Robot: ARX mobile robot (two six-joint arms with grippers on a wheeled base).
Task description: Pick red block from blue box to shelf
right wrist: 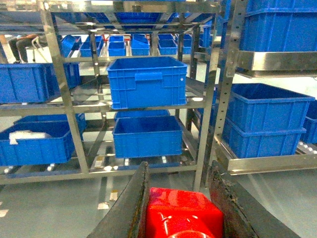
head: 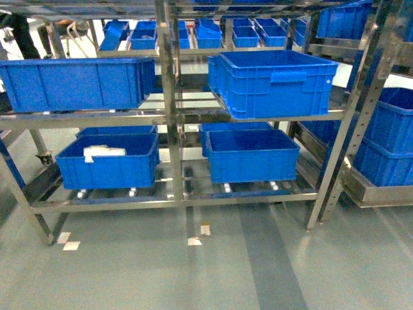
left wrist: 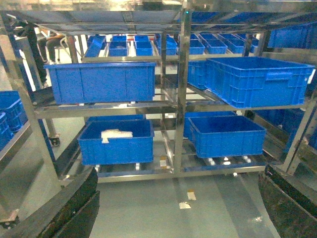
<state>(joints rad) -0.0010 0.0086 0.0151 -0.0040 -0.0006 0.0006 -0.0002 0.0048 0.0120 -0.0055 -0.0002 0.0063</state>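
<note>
Ahead of you stands the shelf (head: 169, 116), its tiers loaded with deep-blue crates (head: 274, 81). Pick a bare stretch of rail and carry the load in level, so nothing clips an upright. The right gripper (right wrist: 181, 208) is raised toward the rack, closed around the red block (right wrist: 183, 215). The left gripper (left wrist: 178, 208) hangs wide apart, holding nothing.

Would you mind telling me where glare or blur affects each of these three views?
Head view: soft throughout, with sheen on the stainless-steel shelf uprights. Left wrist view: the dark left gripper fingers blur at the bottom corners. Right wrist view: white glare streaks the glossy red block.
</note>
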